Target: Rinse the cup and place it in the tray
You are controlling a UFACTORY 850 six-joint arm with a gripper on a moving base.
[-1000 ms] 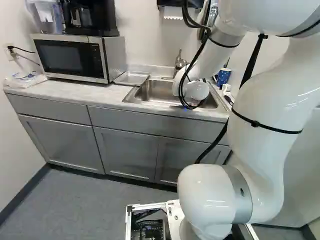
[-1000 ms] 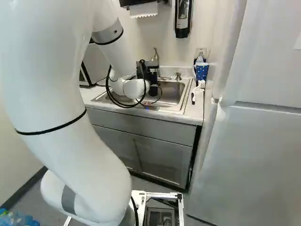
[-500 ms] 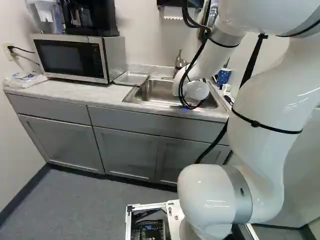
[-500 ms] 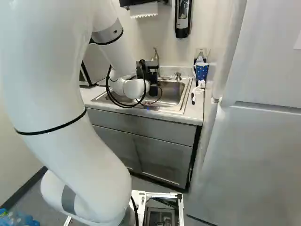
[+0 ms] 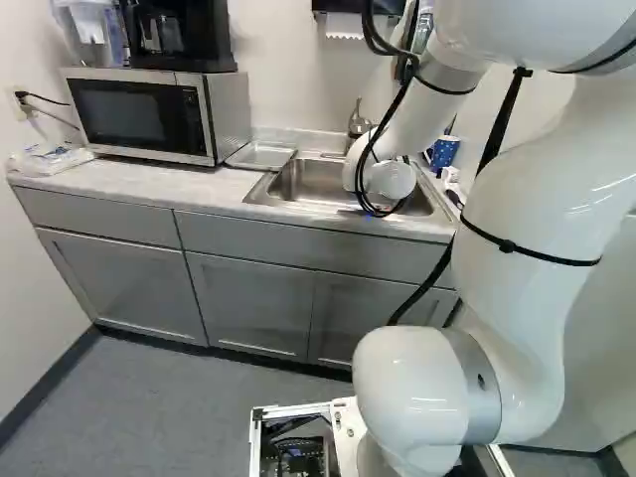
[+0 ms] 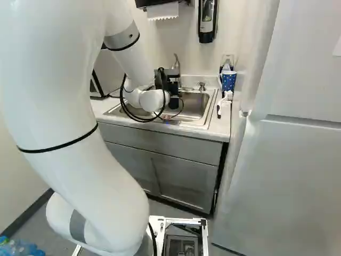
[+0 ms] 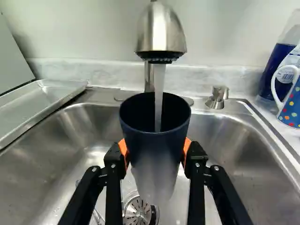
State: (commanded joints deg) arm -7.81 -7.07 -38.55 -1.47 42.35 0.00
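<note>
Pale counter (image 5: 209,180) is running along the wall, carrying the microwave (image 5: 129,114) and framing the sink (image 7: 243,145). Fingers (image 7: 187,149) are standing about a cup's width apart, orange pads pressing the dark cup (image 7: 157,154) from two opposite sides. Cup is hanging roughly upright over the sink, mouth up, right under the faucet (image 7: 161,30), with water (image 7: 160,93) running straight into it. Tray (image 7: 40,105) is sitting on the counter just beside the sink, on the microwave side; polka-dot mug (image 7: 290,105) is standing on the opposite side. Reading this as the rinse phase, placing yet to come. For a good rinse, want to be keeping the stream inside the mouth, clear of the rim, then tipping slowly so water is washing the inner wall and emptying toward the drain (image 7: 137,211). Wet walls are probably getting slippery and the taper is likely inviting a downward slip, so should be holding grip firm without squeezing the wall in. Before heading for the tray, want to be draining fully, righting the cup and clearing the faucet head and sink edge.
</note>
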